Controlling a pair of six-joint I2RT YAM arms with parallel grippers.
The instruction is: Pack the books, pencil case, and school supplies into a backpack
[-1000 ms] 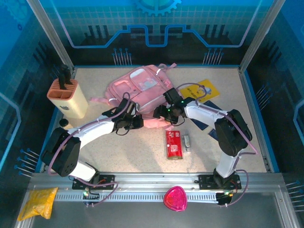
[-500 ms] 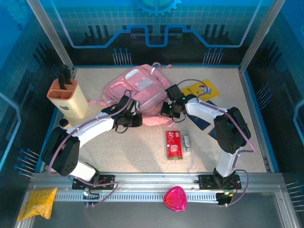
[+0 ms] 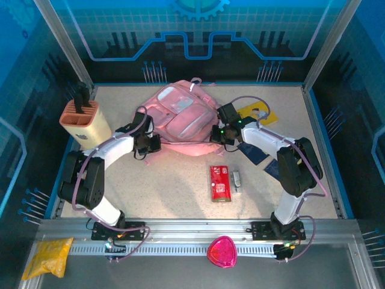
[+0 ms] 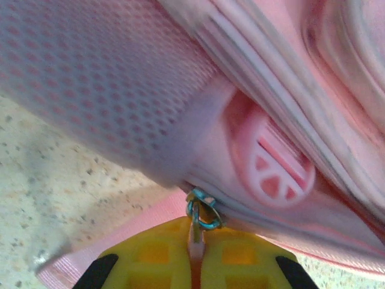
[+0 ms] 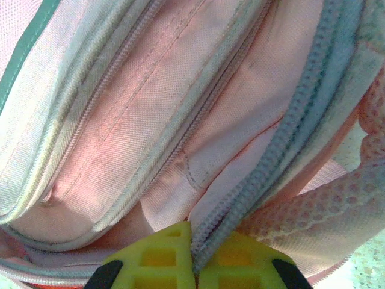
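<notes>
Top external view is showing the pink backpack (image 3: 180, 114) lying at the far middle of the table (image 3: 168, 186), with both arms reaching in to its near edge. The left gripper (image 3: 155, 143) is touching the bag's lower left corner, and the right gripper (image 3: 215, 136) is pressing against its lower right side. In the left wrist view, the yellow fingers (image 4: 150, 256) are sitting closed together, pinching the pink tab of a zip pull (image 4: 201, 208) whose metal ring is hanging just above the fingertips, right below the bag's mesh panel. In the right wrist view, the right gripper (image 5: 192, 259) is clamping narrowly on the backpack (image 5: 180, 120), with a grey zip track running down into the slit between the fingers. The red pencil case (image 3: 221, 183) is lying on the table well nearer than the bag, between the two arms, with the small grey-white piece (image 3: 236, 179) just beside it on its right. The yellow book (image 3: 257, 112) is resting to the right of the bag, and the navy book (image 3: 252, 152) is lying partly under the right arm.
</notes>
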